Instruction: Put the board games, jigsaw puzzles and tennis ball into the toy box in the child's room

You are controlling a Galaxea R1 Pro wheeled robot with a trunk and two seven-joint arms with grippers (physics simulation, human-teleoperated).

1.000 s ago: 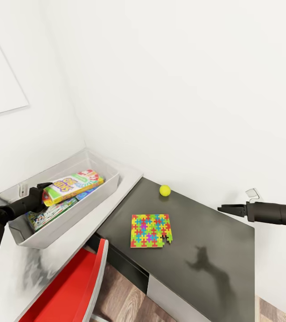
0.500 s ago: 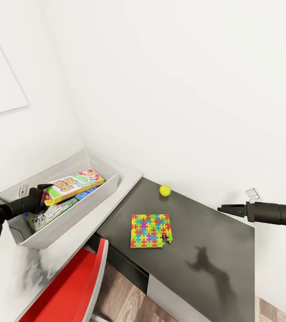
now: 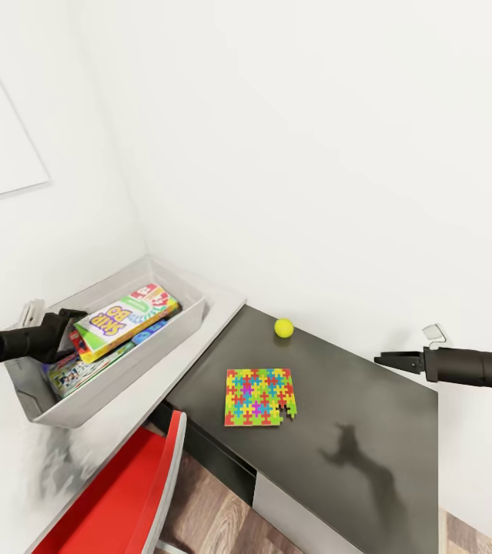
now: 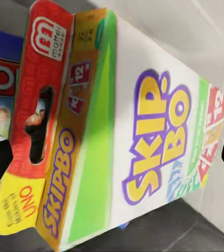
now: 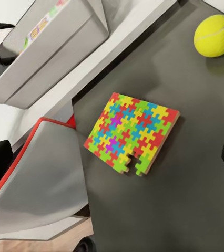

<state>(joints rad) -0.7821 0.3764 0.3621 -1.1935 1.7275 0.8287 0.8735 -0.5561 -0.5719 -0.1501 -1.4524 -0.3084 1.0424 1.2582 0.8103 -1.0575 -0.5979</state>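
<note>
The Skip-Bo box point(image 3: 125, 320) is tilted on the other games in the bin point(image 3: 188, 327), its end between the open left pincer point(image 3: 67, 333), so it could be dragged out.

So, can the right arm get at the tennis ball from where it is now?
Probably yes. The right gripper hovers over the dark wing of the table, and the tennis ball lies in the open there, with nothing between them; the jigsaw puzzle lies apart.
</note>
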